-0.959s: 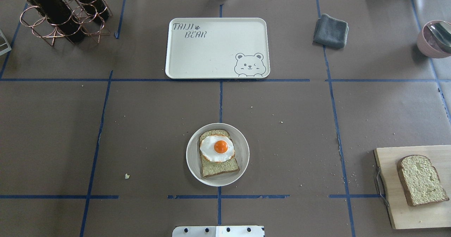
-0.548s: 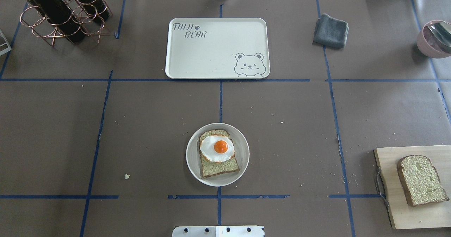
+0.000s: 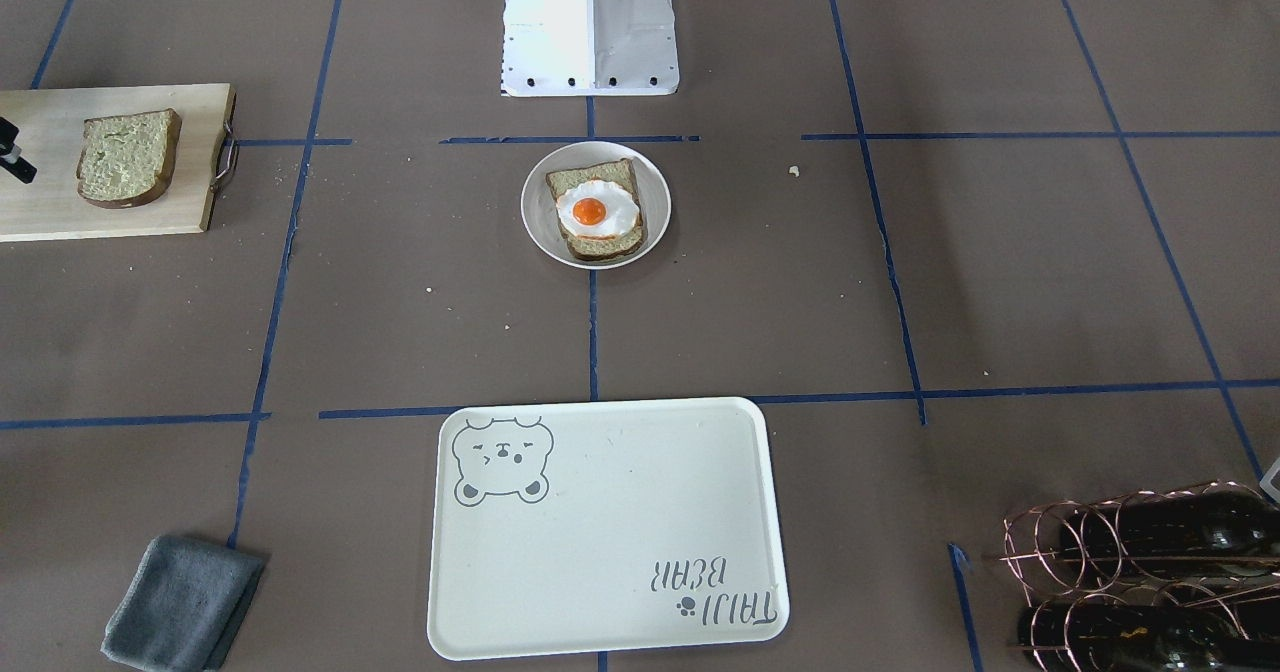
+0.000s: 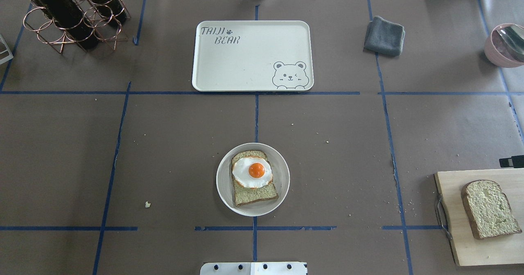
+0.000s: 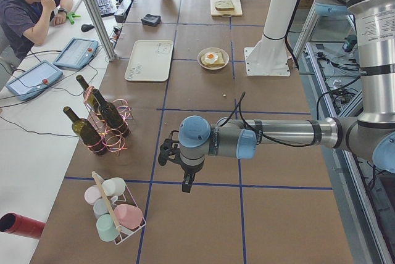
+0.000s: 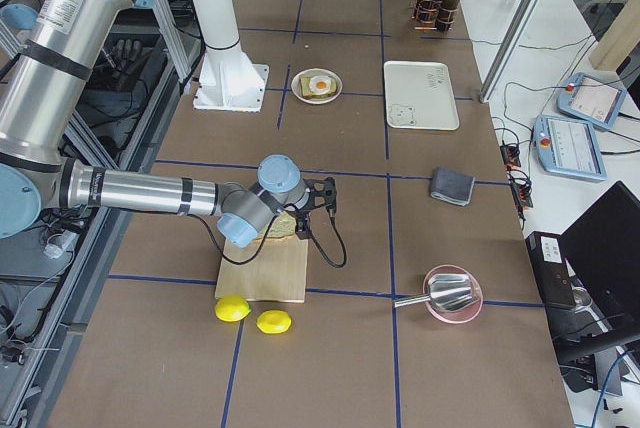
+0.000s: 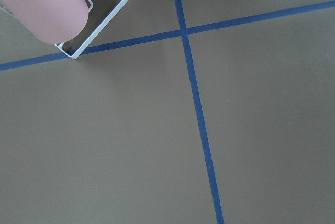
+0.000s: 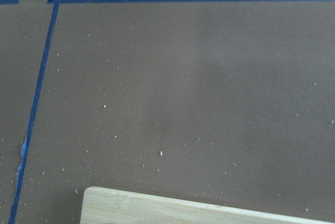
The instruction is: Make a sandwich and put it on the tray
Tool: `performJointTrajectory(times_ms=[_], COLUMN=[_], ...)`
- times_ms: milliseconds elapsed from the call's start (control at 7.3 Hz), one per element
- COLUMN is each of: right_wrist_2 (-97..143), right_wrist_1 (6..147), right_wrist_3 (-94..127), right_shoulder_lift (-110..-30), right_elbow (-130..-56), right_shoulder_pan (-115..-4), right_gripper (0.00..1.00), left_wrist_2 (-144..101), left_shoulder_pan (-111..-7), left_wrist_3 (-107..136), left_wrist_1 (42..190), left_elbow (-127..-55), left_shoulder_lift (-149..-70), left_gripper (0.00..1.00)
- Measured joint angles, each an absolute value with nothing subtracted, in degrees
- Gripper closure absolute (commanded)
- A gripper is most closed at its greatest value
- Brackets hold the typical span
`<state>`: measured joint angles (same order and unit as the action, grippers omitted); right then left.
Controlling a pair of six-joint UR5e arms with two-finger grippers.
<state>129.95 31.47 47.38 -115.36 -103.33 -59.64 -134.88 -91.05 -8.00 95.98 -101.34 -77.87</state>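
Step in hand: fetching the top slice. Egg [image 4: 252,172] sits on the bottom slice [image 4: 254,196] in the round dish [image 4: 222,185], table's 6 o'clock. Second slice [image 4: 487,208] lies on the cutting board [image 4: 458,246] at 4 o'clock. The right gripper [image 4: 512,161] hovers just off the board's 12 o'clock edge; I cannot tell its finger state. Left gripper [image 5: 184,181] hangs well apart, likewise unreadable. Next I'd drop onto that slice, pinch the crust, carry it over the egg. Tray [image 4: 245,62] at 12 o'clock, no sandwich on it, reads "TAIJI BEAR".

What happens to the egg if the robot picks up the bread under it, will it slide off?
It might. The fried egg only rests on the bread slice, and its surface looks smooth, so tilting could slide it. The slice looks soft, so it would probably bend if gripped by one edge.
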Motion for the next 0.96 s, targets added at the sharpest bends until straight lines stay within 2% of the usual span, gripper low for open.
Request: performJointTrajectory(times_ms=[137,548,685,959], right_wrist_2=[127.35,124.17,123.91,123.74], right_wrist_1=[27.58,16.30,15.26,14.74], right_wrist_3=[50.05,52.56,52.65,52.65], right_shoulder_lift=[-116.36,-116.95,-116.97,-116.98], right_elbow=[-101.90,-94.38,-93.44,-92.95], right_shoulder_pan=[-56.19,-51.26,-50.59,-49.11], right_gripper=[0.16,0.26,0.39,0.39], left_wrist_2=[-134.88,-134.86,-134.87,-134.89], left_shoulder_pan=[-91.05,-91.06,-91.06,-91.06], left_wrist_3=[-8.00,-8.00,-8.00,-8.00], left_wrist_1=[95.99,96.06,96.04,95.99], left_elbow=[-101.34,-101.38,-101.37,-101.34], left_shoulder_lift=[-77.87,-77.87,-77.87,-77.87], left_gripper=[0.00,0.00,0.00,0.00])
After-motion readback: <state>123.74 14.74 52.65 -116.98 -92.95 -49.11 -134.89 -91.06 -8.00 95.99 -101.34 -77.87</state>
